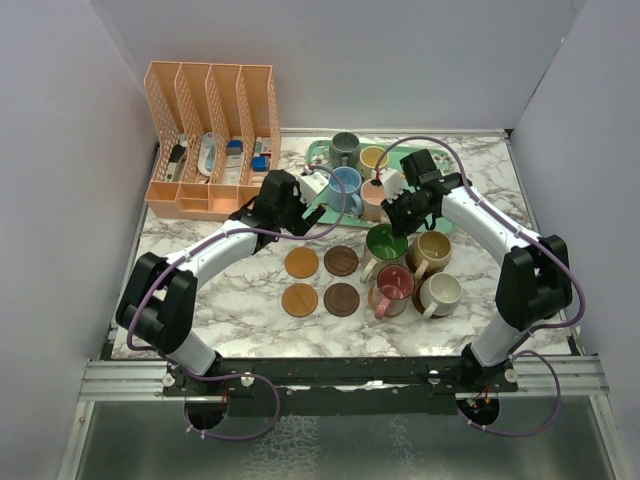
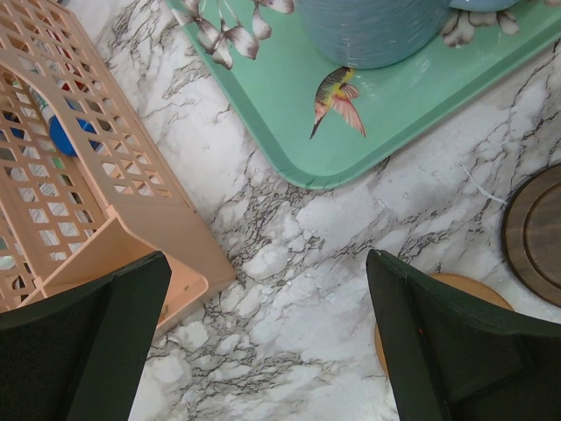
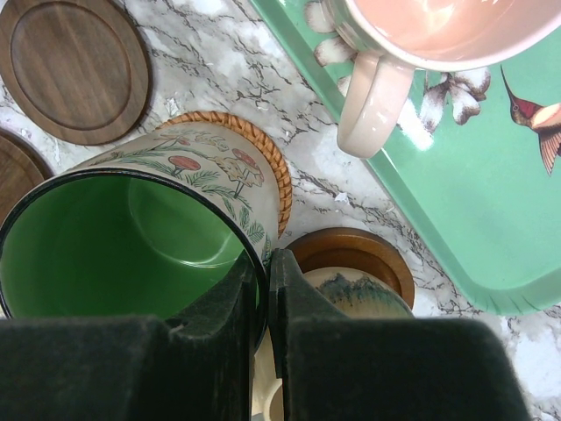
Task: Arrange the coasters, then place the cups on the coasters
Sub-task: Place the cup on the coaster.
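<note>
The right gripper [image 3: 267, 282] is squeezed shut on the rim of the green cup [image 3: 131, 250], with the thin cup wall pinched between its fingers. The rim is the easy place to grab a cup like this. The green cup stands on a woven coaster [image 3: 263, 153], so I think this is the step of putting it in its spot, and the next thing is to let go and lift away. A tan cup [image 1: 434, 247] sits very close by on a brown coaster [image 3: 351, 250]. A red cup [image 1: 395, 283] and a white cup [image 1: 441, 292] stand nearer the arms. They look to be on coasters too, but the cups hide most of them. Four bare coasters [image 1: 300, 262] lie in a neat square to the left of these cups, ready for more. Four cups are on the tray [image 2: 289, 79]: a grey cup [image 1: 345, 148], a yellow cup [image 1: 372, 158], a blue cup [image 2: 368, 31] and a pink cup [image 3: 429, 22]. So about half the job looks done. The left gripper [image 2: 267, 263] is spread wide and holds nothing. It hangs low over the table between the rack [image 2: 79, 175] and the tray, near the blue cup, maybe to take it next. The green and tan cups are so close that a quick pull could bump one
</note>
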You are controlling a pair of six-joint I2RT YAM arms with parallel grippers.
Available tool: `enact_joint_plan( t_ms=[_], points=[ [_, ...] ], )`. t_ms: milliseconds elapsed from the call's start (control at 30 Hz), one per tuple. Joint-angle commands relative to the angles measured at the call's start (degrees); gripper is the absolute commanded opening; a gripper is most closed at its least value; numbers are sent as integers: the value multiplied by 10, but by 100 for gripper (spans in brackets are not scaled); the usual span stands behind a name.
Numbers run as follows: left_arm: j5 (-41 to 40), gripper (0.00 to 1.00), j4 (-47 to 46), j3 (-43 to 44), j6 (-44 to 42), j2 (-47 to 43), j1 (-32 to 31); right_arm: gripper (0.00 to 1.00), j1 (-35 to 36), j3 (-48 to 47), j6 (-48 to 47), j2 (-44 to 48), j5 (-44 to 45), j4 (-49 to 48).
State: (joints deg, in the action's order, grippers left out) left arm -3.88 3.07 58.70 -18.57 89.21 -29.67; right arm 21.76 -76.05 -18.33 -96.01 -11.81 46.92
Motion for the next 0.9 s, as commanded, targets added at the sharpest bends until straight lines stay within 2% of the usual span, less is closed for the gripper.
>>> enact_joint_plan(
  t_ms=[0,367,567,767,867],
  points=[
    [16,99,0,16,-2,2,2,10,3,-14,-2,15,-11,-17],
    [20,99,1,14,-2,0,3,18,4,-15,0,20,-8,-10],
    [21,99,1,13,-2,-1,2,26,4,-24,0,28,2,-10],
    [19,99,0,12,-2,-1,2,56,4,-39,-13,45,20,-22],
    [18,99,1,12,-2,-2,2,63,4,-60,-19,46,32,-23]
  ],
)
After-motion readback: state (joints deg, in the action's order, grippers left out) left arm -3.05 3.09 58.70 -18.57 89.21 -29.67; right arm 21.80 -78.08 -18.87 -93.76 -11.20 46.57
